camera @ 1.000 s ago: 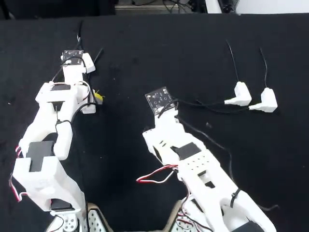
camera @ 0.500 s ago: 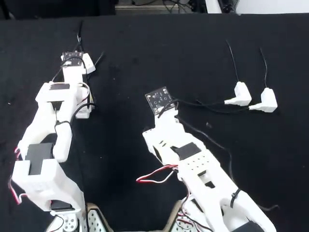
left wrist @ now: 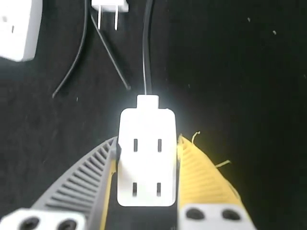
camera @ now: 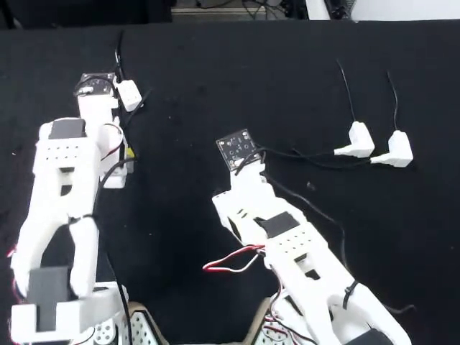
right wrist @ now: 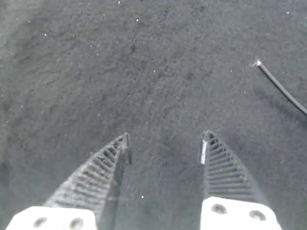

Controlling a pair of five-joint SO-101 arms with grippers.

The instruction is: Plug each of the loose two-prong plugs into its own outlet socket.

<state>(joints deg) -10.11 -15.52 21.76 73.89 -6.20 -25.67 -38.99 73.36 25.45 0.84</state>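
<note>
We see the left arm stretched toward the far left, the left gripper (left wrist: 146, 143) clamped on a white outlet socket (left wrist: 146, 167), a loose plug (left wrist: 109, 5) just beyond. The right gripper (right wrist: 165, 143) hangs spread over the table (right wrist: 158, 57) at its middle.

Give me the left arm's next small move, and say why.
Probably ease the left gripper forward and a little toward its grey finger, keeping hold. Its jaws are clamped on the white four-slot outlet block. The white two-prong plug lies ahead on the black cloth, with its prongs pointing back at the block but off its line.
</note>
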